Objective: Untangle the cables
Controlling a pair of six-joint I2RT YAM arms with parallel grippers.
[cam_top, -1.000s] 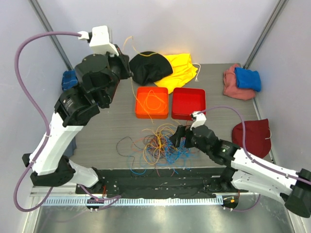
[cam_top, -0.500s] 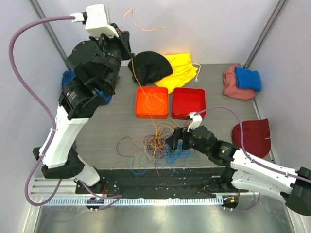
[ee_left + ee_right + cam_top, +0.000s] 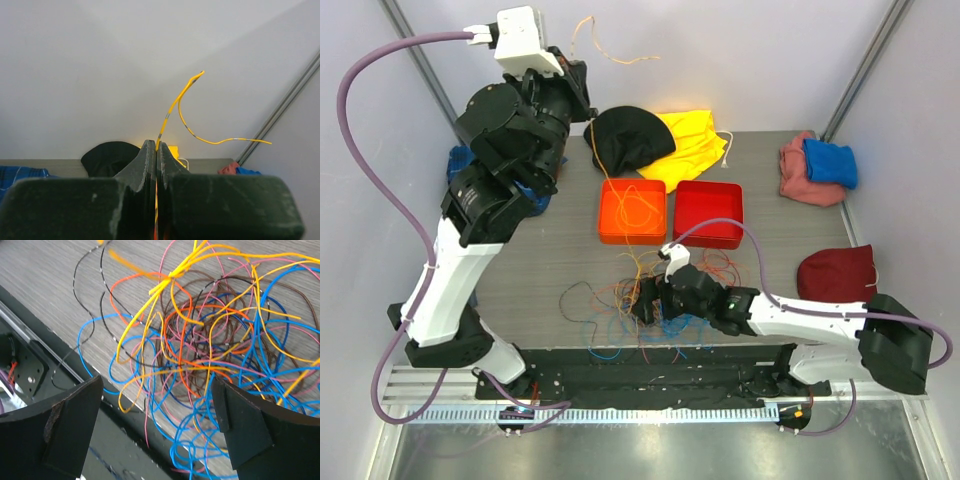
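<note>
Upper left of the top view, my left gripper (image 3: 582,98) is pinched tight on one yellow cable (image 3: 172,107). The cables (image 3: 640,295) sit low centre, and my right gripper (image 3: 157,422) gapes over them, empty. Pull harder and I reckon the loops cinch tight, or the whole lot drags.

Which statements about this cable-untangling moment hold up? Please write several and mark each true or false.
1. The left end effector is shut on a yellow cable and raised high above the table. True.
2. The right end effector is closed on a blue cable. False: its jaws stand open over the tangle of cables, gripping nothing.
3. In the top view, the orange tray sits to the right of the red tray. False: the orange tray is on the left, and the two trays are side by side.
4. A blue cloth lies on a pink cloth at the far right of the table. True.
</note>
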